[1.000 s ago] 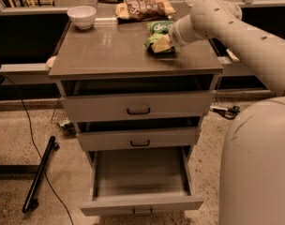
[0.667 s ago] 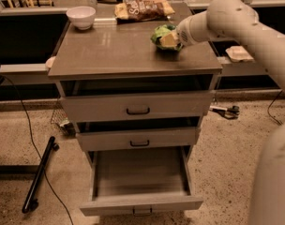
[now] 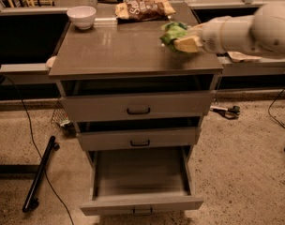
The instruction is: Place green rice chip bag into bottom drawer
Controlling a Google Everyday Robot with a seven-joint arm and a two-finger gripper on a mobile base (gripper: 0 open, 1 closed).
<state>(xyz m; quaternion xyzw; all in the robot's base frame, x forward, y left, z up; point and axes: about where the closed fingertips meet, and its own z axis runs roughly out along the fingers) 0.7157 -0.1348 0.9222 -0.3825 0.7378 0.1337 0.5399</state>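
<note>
While the pale arm (image 3: 245,32) reaches in from the right, its gripper (image 3: 185,43) sits over the right rear part of the cabinet top (image 3: 119,50), clenched on the green chip bag (image 3: 172,31); the bag is crumpled and sticks out to the left of the fingers, and whether it touches the top I cannot tell. Behind it, near the back edge, lies a brown snack bag (image 3: 142,8); a white bowl (image 3: 81,17) stands at the rear left corner, well apart from both bags. Below, the top drawer (image 3: 138,106) and the middle drawer (image 3: 140,138) each stand slightly ajar; the bottom drawer (image 3: 141,204) is pulled far out, its grey inside open to view, well below the chip bag.
</note>
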